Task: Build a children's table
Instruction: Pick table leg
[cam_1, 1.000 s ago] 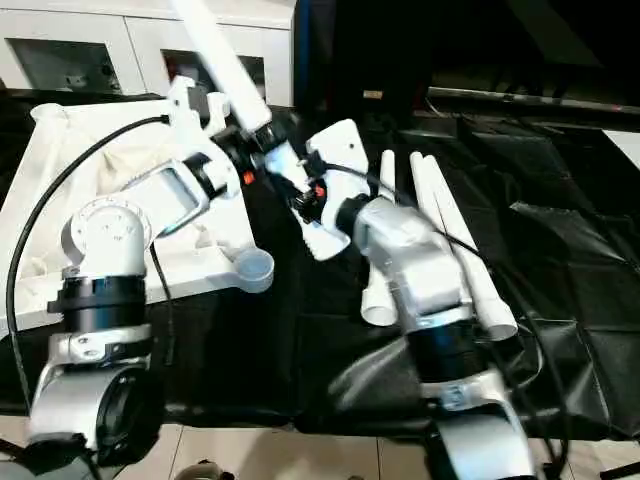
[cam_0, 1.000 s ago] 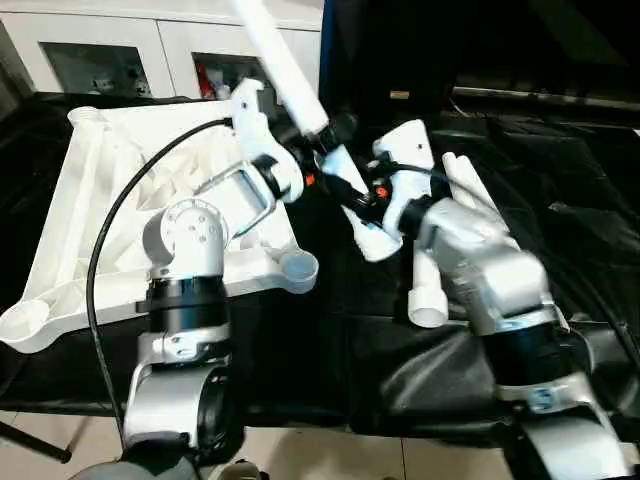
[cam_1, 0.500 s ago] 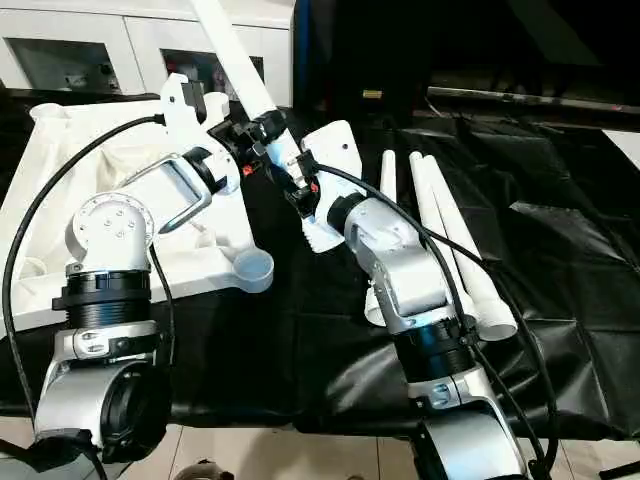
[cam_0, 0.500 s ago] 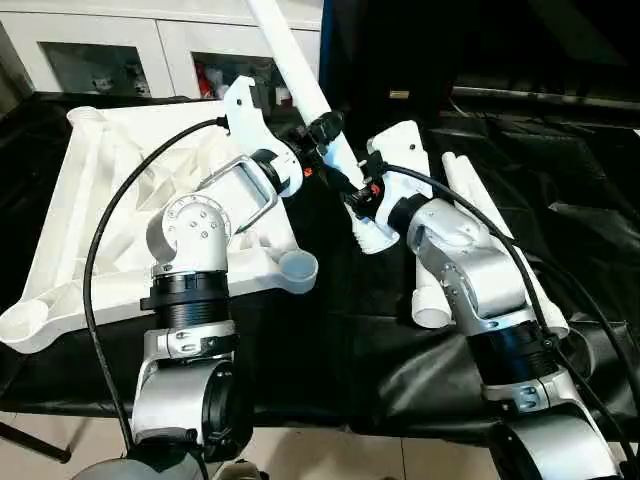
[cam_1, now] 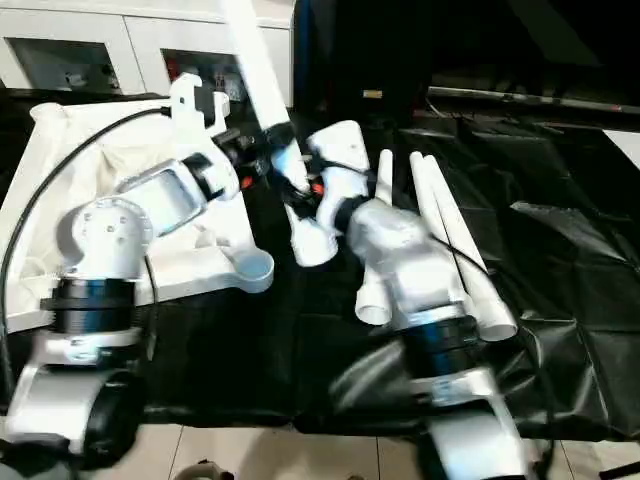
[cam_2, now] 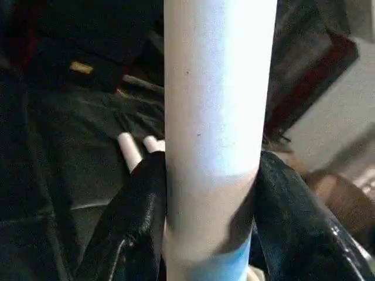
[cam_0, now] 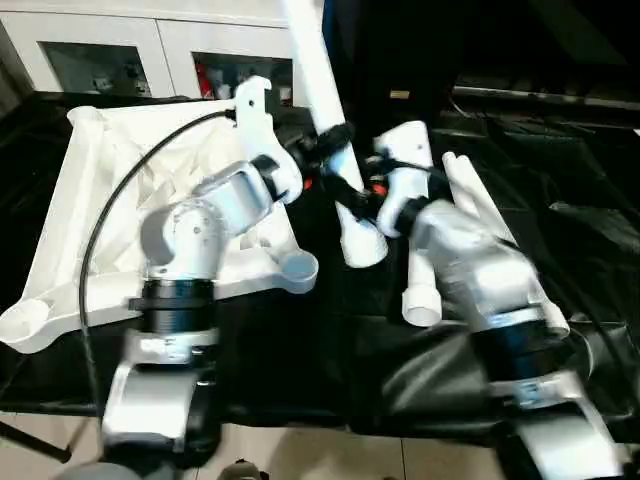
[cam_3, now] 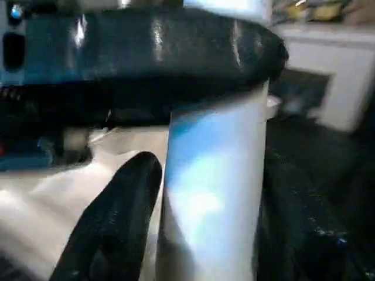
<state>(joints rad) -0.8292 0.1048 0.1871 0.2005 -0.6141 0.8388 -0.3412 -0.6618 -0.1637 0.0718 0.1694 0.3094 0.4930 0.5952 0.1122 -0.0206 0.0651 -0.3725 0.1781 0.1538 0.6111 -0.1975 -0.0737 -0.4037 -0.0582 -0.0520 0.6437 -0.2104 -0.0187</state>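
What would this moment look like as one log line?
both grippers: shut on long white tubular leg | leg: lifted, steep | white ribbed plastic tabletop: upside down | spare legs: on black cloth

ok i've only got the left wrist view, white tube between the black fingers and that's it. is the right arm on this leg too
Observer: Yes. The right gripper is closed on the same held leg, just below the left gripper.
Operator: where's the flared end pointing
Observer: Down. The flared end hangs above the black cloth, beside the tabletop's near corner socket, not in it.
Operator: how many legs left on the table
Observer: Three spare legs lie side by side on the cloth to the robot's right.
Operator: tabletop flipped?
Observer: Yes, the tabletop lies ribbed side up on the robot's left.
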